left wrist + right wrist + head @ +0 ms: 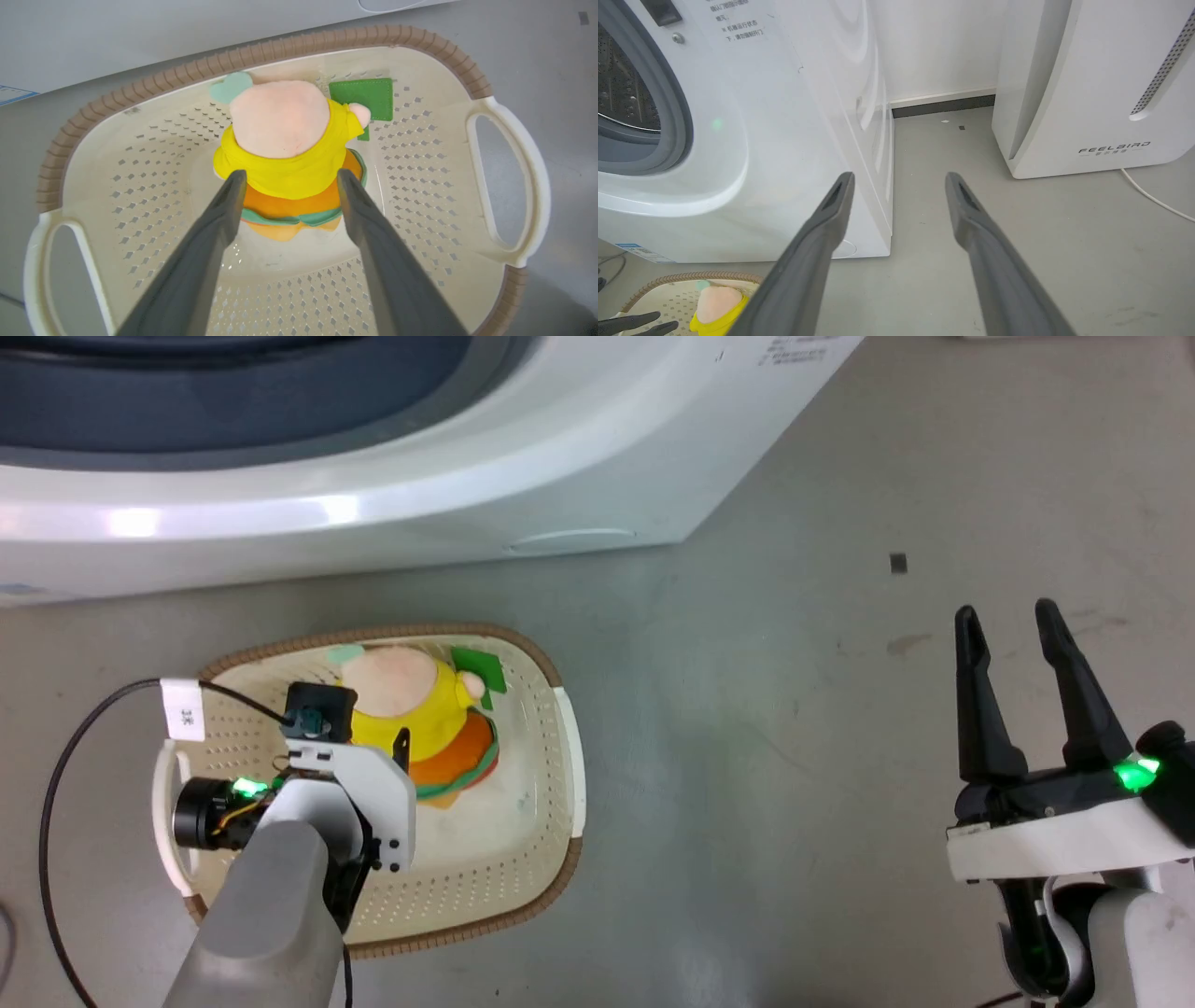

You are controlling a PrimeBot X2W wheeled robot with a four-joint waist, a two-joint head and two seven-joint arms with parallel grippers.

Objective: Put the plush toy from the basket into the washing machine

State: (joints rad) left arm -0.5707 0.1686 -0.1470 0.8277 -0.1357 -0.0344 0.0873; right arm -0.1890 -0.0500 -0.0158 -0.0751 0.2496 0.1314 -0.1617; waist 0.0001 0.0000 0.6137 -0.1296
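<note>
The plush toy (285, 135), with a pale pink head, yellow top and orange bottom, lies in the cream brown-rimmed basket (140, 186) on the floor. My left gripper (290, 175) reaches down into the basket, open, one finger on each side of the toy's body; I cannot tell if the fingers touch it. From the head view the toy (420, 709) is partly under my left wrist. The washing machine (373, 523) stands just beyond the basket (523, 859), its grey-gasketed opening (668, 116) showing the steel drum. My right gripper (1013, 635) hovers open and empty over bare floor to the right.
A white slanted "FEELBIRD" appliance (1087, 93) stands right of the washer, a white cable (1153, 198) trailing from it. A black cable (56, 784) loops from my left wrist. Grey floor (766, 756) lies open between the basket and my right gripper.
</note>
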